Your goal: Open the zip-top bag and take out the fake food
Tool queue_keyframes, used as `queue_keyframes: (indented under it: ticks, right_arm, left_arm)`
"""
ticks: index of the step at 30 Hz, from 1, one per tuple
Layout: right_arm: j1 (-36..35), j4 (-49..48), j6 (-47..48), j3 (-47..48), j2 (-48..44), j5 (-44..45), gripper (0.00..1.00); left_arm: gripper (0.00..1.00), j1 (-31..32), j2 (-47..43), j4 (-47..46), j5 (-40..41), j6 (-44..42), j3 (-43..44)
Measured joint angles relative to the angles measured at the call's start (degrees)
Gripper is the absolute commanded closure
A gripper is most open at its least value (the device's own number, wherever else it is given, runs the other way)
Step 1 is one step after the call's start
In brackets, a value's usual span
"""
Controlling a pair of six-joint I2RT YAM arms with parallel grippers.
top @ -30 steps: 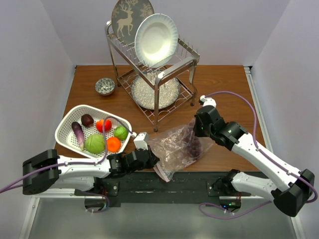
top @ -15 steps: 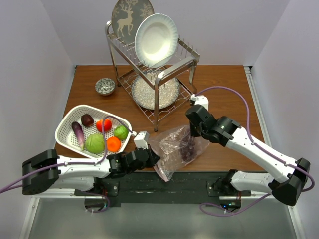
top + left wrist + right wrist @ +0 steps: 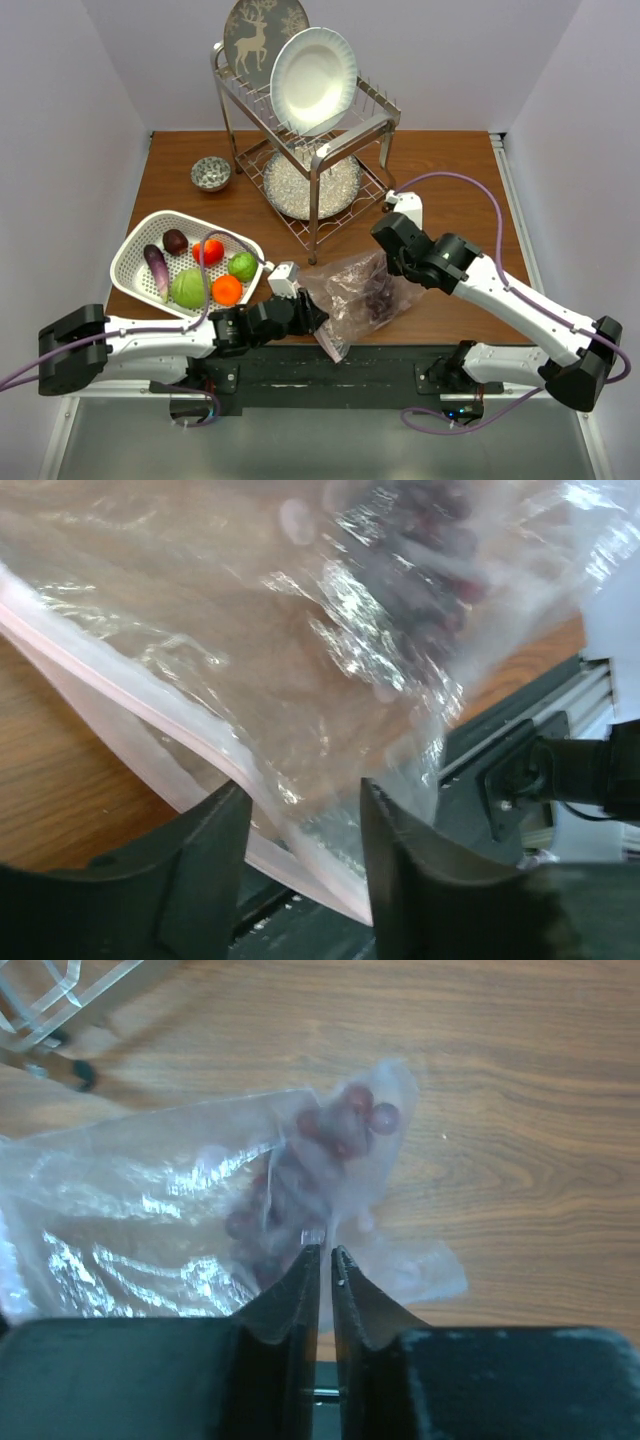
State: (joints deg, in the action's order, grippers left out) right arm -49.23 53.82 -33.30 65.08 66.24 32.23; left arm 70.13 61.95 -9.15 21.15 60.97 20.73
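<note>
The zip-top bag [image 3: 352, 298] lies crumpled on the table's near edge, and purple grapes [image 3: 381, 292] show through the plastic. My left gripper [image 3: 318, 318] is open at the bag's near end. In the left wrist view the pinkish zip strip [image 3: 150, 715] runs loosely between the parted fingers of this gripper [image 3: 300, 800]. My right gripper [image 3: 388, 268] is at the bag's far end. In the right wrist view its jaws [image 3: 326, 1252] stand almost together, with bag film [image 3: 150, 1220] in the slit, just behind the grapes [image 3: 340, 1125]. Other fake food [image 3: 190, 288] sits in a basket.
The white perforated basket [image 3: 135, 245] at the left holds a cabbage, lime [image 3: 242, 266], orange, red fruit and dark purple pieces. A small patterned bowl [image 3: 211, 173] stands behind it. A metal dish rack [image 3: 345, 140] with plates fills the back middle. The rack's foot [image 3: 60, 1060] is close to the bag.
My left gripper has opened and let go of the bag's zip edge. The right arm turned a little at the bag's far end, and its jaws have eased slightly.
</note>
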Motion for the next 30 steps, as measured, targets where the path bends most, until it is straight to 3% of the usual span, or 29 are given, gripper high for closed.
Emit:
queue_keyframes:
  ticks: [1, 3, 5, 8, 11, 12, 18, 23, 30]
  right_arm:
    - [0.07, -0.2, -0.2, -1.22, -0.04, 0.33, 0.73]
    - [0.17, -0.33, -0.55, -3.91, 0.0, 0.87, 0.61]
    - [0.5, -0.31, -0.98, -6.16, 0.02, 1.2, 0.49]
    - [1.31, -0.2, -1.64, -8.24, 0.02, 1.44, 0.43]
    - [1.7, -0.17, -1.9, -8.39, -0.74, 1.62, 0.43]
    - [1.68, -0.17, -1.99, -8.39, -1.46, 1.6, 0.44]
    - [1.68, -0.24, -2.38, -8.37, -6.93, 0.55, 0.46]
    - [1.68, -0.68, -2.38, -8.37, -8.5, -0.76, 0.43]
    - [1.99, -1.42, -2.05, -8.31, -5.16, 1.4, 0.39]
  left_arm:
    - [0.37, 0.02, -0.57, 0.09, -0.42, 0.04, -0.07]
    - [0.37, 0.04, -2.8, 0.02, -1.09, 0.33, -0.85]
    - [0.42, 0.13, -6.03, 0.9, -1.33, 0.83, -1.97]
    - [0.6, 0.46, -10.97, 3.41, -1.22, 1.49, -3.13]
    - [0.76, 0.66, -14.45, 5.97, -0.9, 2.64, -3.89]
    - [0.86, 0.68, -14.88, 6.38, -0.76, 2.82, -4.07]
    - [1.0, 0.76, -14.84, 10.64, -0.13, 4.44, -5.27]
    - [0.99, 0.76, -10.49, 10.54, -0.02, 4.57, -5.33]
    - [0.88, 0.76, -2.56, 4.39, 0.09, 4.46, -5.33]
